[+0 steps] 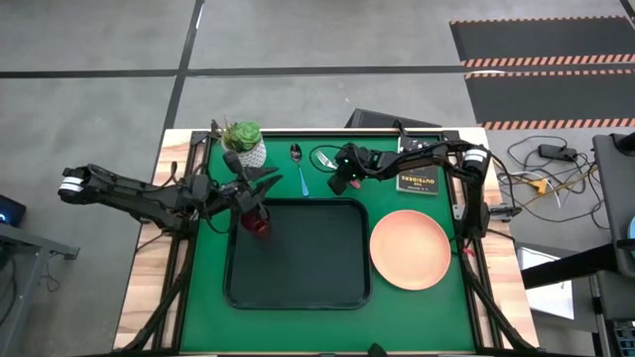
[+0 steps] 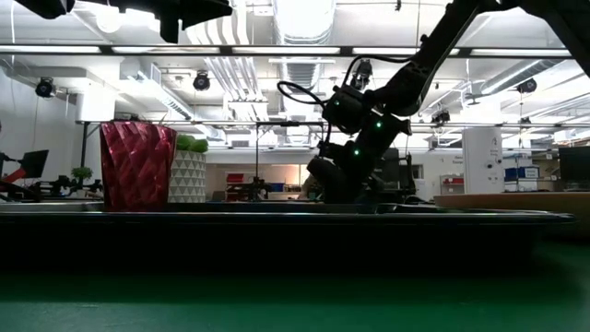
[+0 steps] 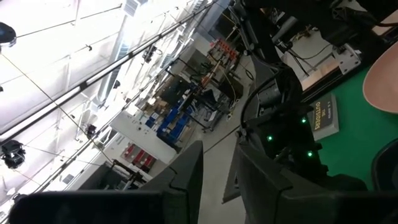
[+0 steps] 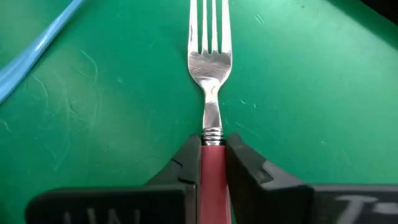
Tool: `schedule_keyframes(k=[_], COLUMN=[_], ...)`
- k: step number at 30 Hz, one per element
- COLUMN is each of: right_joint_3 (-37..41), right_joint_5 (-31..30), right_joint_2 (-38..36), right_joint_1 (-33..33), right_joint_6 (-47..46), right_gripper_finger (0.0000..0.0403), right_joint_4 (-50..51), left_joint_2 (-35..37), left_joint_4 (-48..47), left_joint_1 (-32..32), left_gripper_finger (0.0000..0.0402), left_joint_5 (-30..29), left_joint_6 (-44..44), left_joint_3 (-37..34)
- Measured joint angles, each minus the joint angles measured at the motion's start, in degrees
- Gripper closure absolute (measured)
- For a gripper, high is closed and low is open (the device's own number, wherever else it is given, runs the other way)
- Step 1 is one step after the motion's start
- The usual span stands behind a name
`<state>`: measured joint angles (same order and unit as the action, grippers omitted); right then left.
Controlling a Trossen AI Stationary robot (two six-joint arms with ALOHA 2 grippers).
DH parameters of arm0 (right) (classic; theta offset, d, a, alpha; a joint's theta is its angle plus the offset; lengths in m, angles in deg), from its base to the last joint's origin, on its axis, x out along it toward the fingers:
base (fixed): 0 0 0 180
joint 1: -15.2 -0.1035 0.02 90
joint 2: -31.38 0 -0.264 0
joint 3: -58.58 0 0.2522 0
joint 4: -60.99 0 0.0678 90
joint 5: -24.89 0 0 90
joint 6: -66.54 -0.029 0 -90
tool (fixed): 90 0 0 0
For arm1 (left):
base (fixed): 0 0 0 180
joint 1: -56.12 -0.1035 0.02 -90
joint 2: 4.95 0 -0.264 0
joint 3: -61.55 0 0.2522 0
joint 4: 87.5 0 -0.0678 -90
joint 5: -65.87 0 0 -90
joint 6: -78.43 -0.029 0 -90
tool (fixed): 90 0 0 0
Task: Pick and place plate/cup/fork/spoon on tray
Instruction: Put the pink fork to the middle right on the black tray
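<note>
The right gripper has its jaws clenched on the pink handle of the fork, which lies flat on the green tabletop behind the tray, just beside the spoon. To do this pick well, the grasp should stay centred on the handle and the lift should go straight up, so the tines neither drag nor nudge the spoon. The cup stands at the tray's back left corner beneath the left gripper, whose jaws look released. The plate waits right of the tray.
</note>
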<state>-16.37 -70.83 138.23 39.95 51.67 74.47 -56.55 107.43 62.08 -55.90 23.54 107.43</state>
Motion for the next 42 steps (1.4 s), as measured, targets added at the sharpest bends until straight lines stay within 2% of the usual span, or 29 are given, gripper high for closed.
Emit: schedule_keyframes(k=[5,12,15,21,28,33,36,42], right_joint_3=[-0.14,-0.37,-0.39,-0.42,-0.52,-3.06,-6.34,-16.71], right_joint_5=[0.37,-0.29,-0.93,-10.71,-21.95,-25.83,-26.25,-25.58], right_joint_2=[-3.99,-14.31,-18.10,-20.53,-16.30,-11.55,-7.85,0.25], right_joint_1=[-0.44,-3.64,-7.90,-21.10,-36.01,-42.04,-43.24,-43.99], right_joint_6=[-4.18,-16.20,-22.75,-36.08,-54.05,-62.43,-68.56,-81.22], right_gripper_finger=[0.0369,0.0369,0.0369,0.0369,0.0369,0.0369,0.0369,0.0369], right_joint_4=[1.59,4.62,5.27,6.04,5.94,8.21,16.79,40.29], left_joint_2=[0.00,-0.02,0.00,0.00,0.00,0.00,0.00,0.00], left_joint_4=[0.94,1.14,1.53,2.42,2.38,2.38,2.38,2.36], left_joint_1=[0.00,0.00,0.00,0.02,0.02,0.02,0.02,0.02], left_gripper_finger=[0.0327,0.0327,0.0327,0.0327,0.0327,0.0327,0.0327,0.0327], left_joint_5=[0.00,0.02,0.02,0.02,0.02,0.02,0.02,0.02], left_joint_6=[-0.21,-3.06,-4.23,-5.66,-6.03,-6.08,-6.33,-7.56], left_joint_3=[0.02,0.06,0.07,0.09,0.09,0.09,0.09,0.09])
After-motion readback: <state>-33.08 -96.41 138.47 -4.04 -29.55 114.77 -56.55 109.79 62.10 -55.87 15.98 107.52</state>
